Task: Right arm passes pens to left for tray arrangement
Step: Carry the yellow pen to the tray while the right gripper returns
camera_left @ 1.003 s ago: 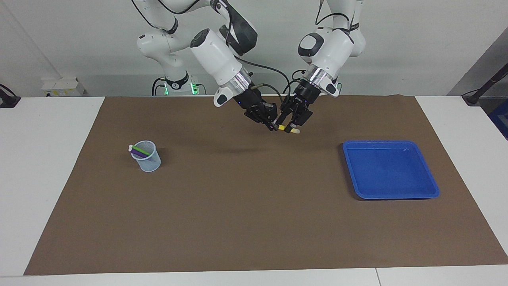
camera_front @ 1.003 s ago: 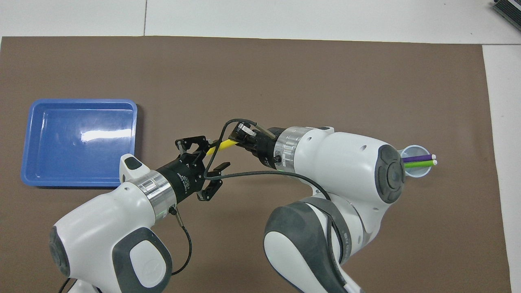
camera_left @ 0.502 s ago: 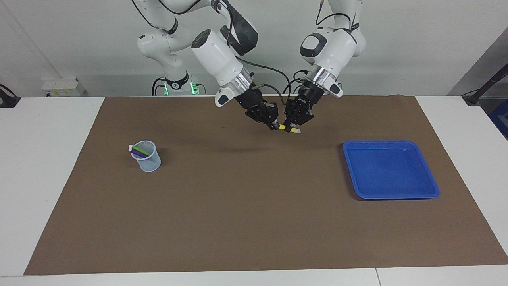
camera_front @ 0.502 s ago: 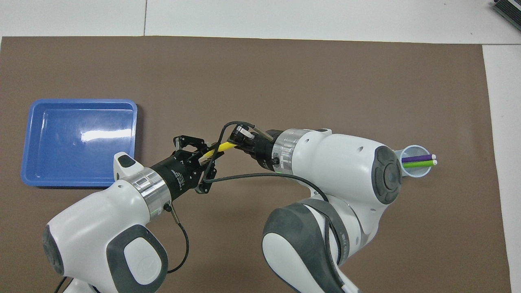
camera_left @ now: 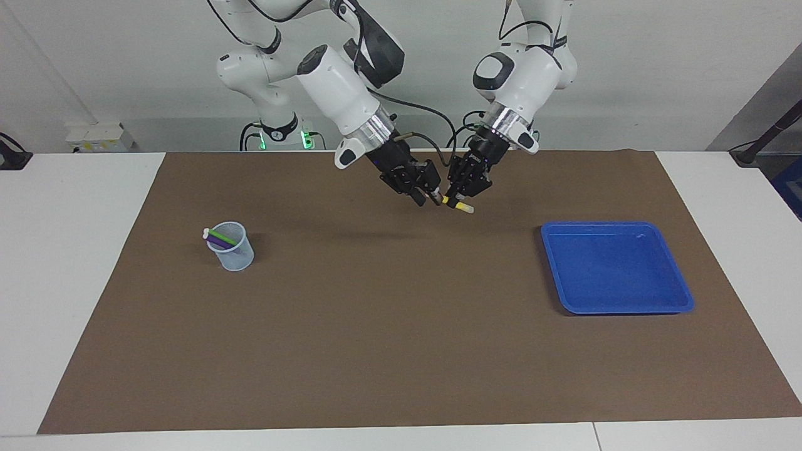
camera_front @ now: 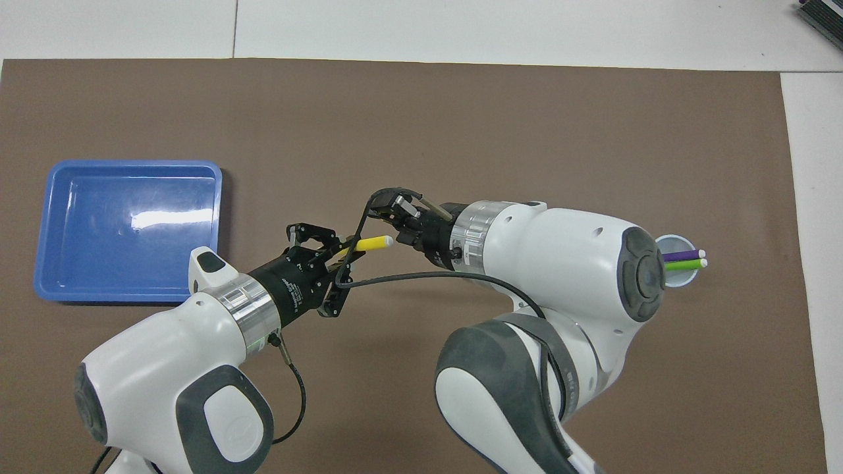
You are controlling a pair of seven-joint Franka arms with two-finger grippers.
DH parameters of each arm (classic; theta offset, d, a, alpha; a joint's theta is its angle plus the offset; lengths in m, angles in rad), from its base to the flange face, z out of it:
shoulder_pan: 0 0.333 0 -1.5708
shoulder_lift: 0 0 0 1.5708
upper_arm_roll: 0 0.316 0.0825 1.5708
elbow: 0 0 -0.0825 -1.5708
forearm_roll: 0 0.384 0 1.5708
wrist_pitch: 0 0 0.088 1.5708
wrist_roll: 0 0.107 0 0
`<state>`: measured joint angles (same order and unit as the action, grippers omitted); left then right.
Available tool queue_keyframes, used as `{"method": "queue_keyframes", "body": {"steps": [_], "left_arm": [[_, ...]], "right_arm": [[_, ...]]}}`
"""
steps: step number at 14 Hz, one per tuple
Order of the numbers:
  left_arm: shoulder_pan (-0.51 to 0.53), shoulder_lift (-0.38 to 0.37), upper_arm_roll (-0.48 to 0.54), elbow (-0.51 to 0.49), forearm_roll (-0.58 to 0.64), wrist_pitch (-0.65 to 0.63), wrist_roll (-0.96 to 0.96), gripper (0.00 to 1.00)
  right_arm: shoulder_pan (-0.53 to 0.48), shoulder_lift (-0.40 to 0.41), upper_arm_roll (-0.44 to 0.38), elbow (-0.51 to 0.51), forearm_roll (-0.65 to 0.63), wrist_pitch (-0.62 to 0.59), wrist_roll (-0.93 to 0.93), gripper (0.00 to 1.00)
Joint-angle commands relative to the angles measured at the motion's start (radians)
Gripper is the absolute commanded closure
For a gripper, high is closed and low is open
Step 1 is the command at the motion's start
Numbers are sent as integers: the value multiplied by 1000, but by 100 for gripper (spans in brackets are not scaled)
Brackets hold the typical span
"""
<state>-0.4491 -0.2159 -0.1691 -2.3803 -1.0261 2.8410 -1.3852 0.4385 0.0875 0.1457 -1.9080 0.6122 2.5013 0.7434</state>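
Note:
The yellow pen [camera_left: 462, 205] [camera_front: 373, 243] hangs level over the brown mat, midway along the table. My left gripper [camera_left: 455, 199] [camera_front: 341, 253] is shut on its yellow barrel. My right gripper [camera_left: 431, 198] [camera_front: 399, 225] stands open just beside the pen's pale tip, which sticks out free. The purple pen [camera_front: 681, 254] and the green pen [camera_front: 683, 264] lean in a translucent cup [camera_left: 237, 255] [camera_front: 679, 280] toward the right arm's end. The blue tray [camera_left: 626, 308] [camera_front: 45, 230] lies toward the left arm's end with nothing in it.
A brown mat [camera_left: 388, 338] covers most of the white table. A black cable [camera_front: 421, 279] loops from the right arm's wrist past the left gripper.
My left gripper closed on the yellow pen. My right gripper then opened and drew back a little, leaving the pen's pale tip free.

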Motion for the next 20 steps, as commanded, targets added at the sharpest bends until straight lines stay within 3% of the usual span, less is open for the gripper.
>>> {"method": "queue_keyframes", "body": {"steps": [1,4,9,11,14,17,20], "left_arm": [[88,-46,2,-17,-12,-154,188,100],[248,-68,5,4,62,-433,496,100],[430,-54,5,118,475,-793,867,100],[492,-54,5,128,576,-863,1044,100],[549,-28,6,153,708,-900,1245,100],[590,36,6,190,826,-905,1389,100],[639,114,6,236,915,-887,1531,100]], "right_arm": [[-82,-34,2,1,-49,-186,-207,0],[-200,-58,3,0,-268,-425,-587,0],[-305,-75,5,0,-543,-591,-945,0],[-357,-78,5,-6,-635,-596,-1132,0],[-499,-80,6,-46,-643,-579,-1500,0],[-612,-77,6,-136,-643,-452,-1887,0],[-633,-80,5,-207,-654,-353,-2120,0]]}}
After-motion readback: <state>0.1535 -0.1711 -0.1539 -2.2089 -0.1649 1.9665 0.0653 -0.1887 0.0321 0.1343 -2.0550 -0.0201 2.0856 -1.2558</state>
